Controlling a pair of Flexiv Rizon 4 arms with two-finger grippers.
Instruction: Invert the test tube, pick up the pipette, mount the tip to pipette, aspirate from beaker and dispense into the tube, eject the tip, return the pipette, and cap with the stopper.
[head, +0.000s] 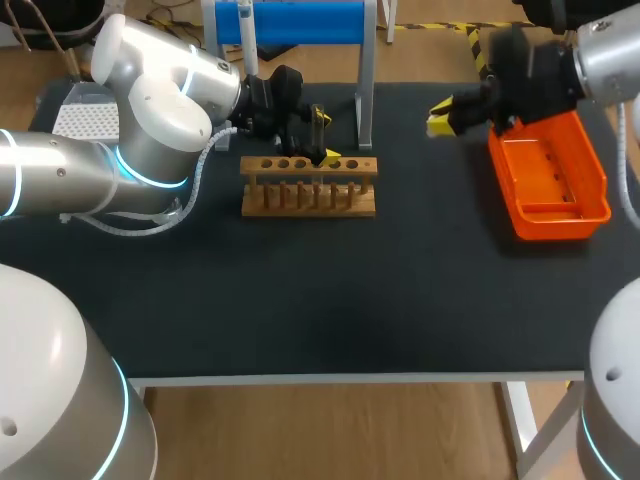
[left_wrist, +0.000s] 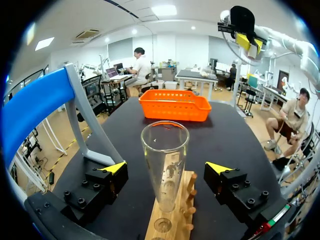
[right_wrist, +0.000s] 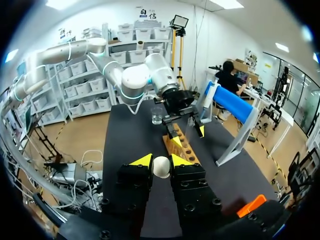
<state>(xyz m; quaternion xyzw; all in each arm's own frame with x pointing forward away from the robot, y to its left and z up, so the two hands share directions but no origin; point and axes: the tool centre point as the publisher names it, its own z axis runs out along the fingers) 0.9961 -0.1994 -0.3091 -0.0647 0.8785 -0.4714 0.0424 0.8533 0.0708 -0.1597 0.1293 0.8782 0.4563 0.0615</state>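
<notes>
Left gripper (left_wrist: 166, 167): fingers spread wide, one to each side of the test tube (left_wrist: 165, 150), and neither touches the glass. The tube stands upright in the wooden rack (head: 308, 186) with its open mouth up and no cap on it. In the head view we see this gripper at the rack's far side, its arm coming in from the left.

Right gripper (right_wrist: 161, 161): fingers pinched on a small white round stopper (right_wrist: 161, 168), which sits between the two yellow tips. In the head view we find this gripper at the far-left end of the orange basket (head: 552, 215), well apart from the rack.

The rack sits mid-table on the black table top (head: 320, 300). A blue stand (head: 300, 20) is just behind it. From the right wrist view we note a clear beaker (right_wrist: 157, 116) on the table beyond the rack, beside the left arm. We cannot tell what the beaker contains.
</notes>
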